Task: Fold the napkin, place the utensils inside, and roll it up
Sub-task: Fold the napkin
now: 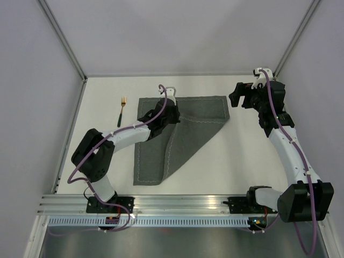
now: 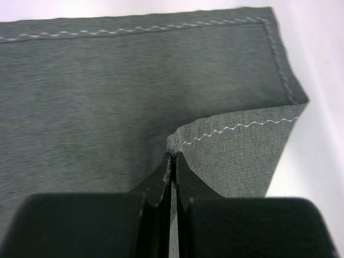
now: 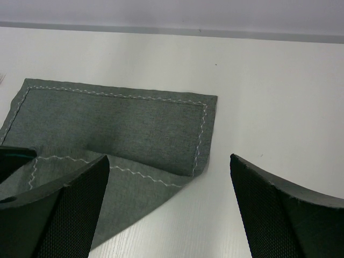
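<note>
The dark grey napkin (image 1: 183, 129) lies on the white table, partly folded over itself with a diagonal edge on the right. My left gripper (image 1: 173, 115) is shut on a corner of the napkin (image 2: 173, 144) and holds it over the cloth's middle. A gold fork (image 1: 122, 110) lies on the table left of the napkin. My right gripper (image 1: 240, 97) is open and empty, above the table right of the napkin's far right corner (image 3: 207, 134). No other utensil is in view.
Grey walls and metal frame posts (image 1: 62, 37) bound the table at the back and sides. A metal rail (image 1: 177, 201) runs along the near edge by the arm bases.
</note>
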You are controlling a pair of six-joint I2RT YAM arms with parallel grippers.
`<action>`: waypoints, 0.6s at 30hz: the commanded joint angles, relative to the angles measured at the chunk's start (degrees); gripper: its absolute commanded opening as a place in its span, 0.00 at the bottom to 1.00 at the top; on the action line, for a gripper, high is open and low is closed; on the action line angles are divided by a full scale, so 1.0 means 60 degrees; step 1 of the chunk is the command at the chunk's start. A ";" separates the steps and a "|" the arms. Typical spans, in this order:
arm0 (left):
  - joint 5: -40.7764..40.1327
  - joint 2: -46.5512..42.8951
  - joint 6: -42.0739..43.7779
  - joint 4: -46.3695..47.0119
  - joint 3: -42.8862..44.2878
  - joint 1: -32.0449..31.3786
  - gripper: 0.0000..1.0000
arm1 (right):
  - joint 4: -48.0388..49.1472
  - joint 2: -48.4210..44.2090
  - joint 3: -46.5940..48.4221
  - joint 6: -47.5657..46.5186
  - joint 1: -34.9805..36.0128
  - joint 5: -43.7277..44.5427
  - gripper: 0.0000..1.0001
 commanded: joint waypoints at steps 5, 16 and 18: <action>0.0385 -0.0559 -0.0077 -0.0562 0.0324 0.1453 0.02 | 0.0091 0.0041 -0.0039 0.0189 0.0029 -0.0265 0.98; 0.1206 -0.0077 0.0187 -0.1045 0.1130 0.2934 0.02 | 0.0091 0.0187 -0.0025 0.0218 0.0029 -0.0427 0.98; 0.1322 0.0084 0.0202 -0.1133 0.1335 0.3052 0.02 | 0.0076 0.0202 -0.0039 0.0218 0.0043 -0.0441 0.98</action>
